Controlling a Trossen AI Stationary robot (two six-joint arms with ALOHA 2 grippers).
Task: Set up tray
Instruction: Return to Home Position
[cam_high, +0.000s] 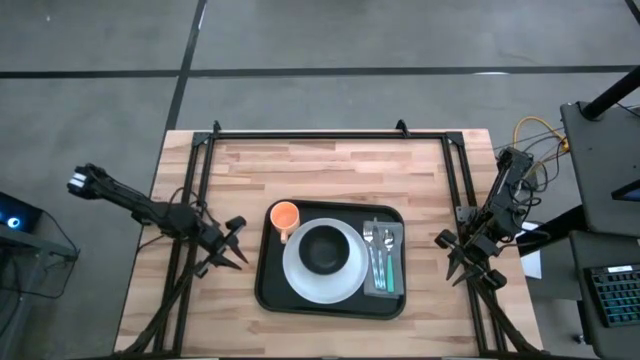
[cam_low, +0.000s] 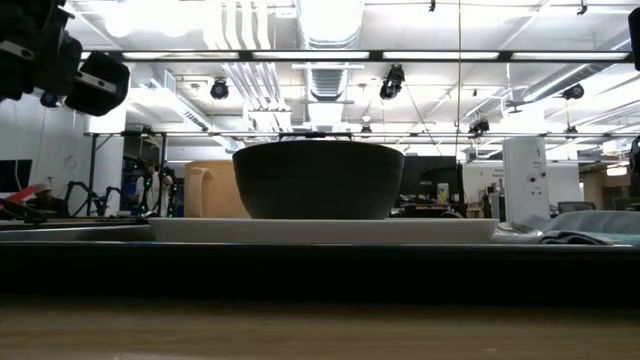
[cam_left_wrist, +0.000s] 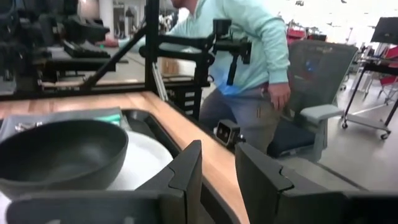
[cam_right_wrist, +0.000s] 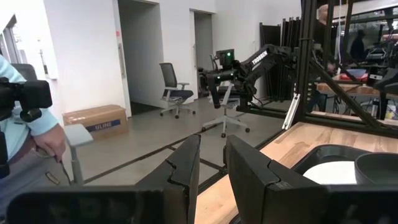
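Tray (cam_high: 268, 288) set; left jaws, right jaws flank it, slightly open, empty; low swing home could clip rim.

Pale, smooth wood surface (cam_high: 330, 165); matt black plastic tray (cam_high: 268, 290); glossy white plate (cam_high: 300, 278); matt dark bowl (cam_high: 324, 248); grey cloth napkin (cam_high: 397, 240).

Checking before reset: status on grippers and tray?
Left gripper open, empty, left of tray. Right gripper open, empty, right of it. Tray holds plate, bowl, cup, napkin with cutlery. Nothing in the way.
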